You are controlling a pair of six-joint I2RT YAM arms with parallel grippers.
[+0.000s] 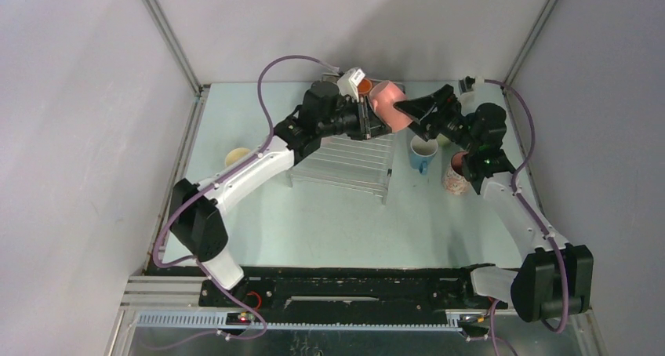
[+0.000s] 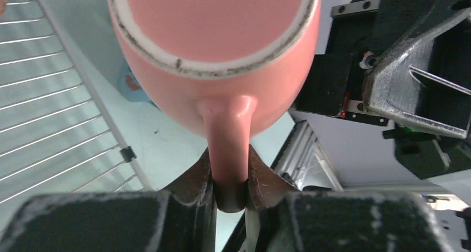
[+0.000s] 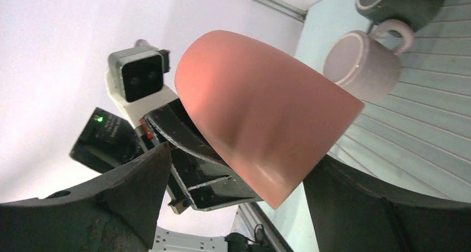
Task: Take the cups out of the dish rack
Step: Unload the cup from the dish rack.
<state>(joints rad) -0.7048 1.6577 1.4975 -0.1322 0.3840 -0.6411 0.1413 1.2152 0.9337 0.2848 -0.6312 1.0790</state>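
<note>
Top external view gives me the dish rack [image 1: 345, 164] mid-table. Above its far right corner my left gripper [image 2: 229, 177] is clamped on the pink mug [image 2: 222, 58] by its handle. My right gripper [image 3: 239, 180] is spread wide, fingers flanking the mug's body.

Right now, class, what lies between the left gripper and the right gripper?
The pink mug: the left gripper clamps its handle; the right wrist view shows its body inside the open right gripper.
</note>
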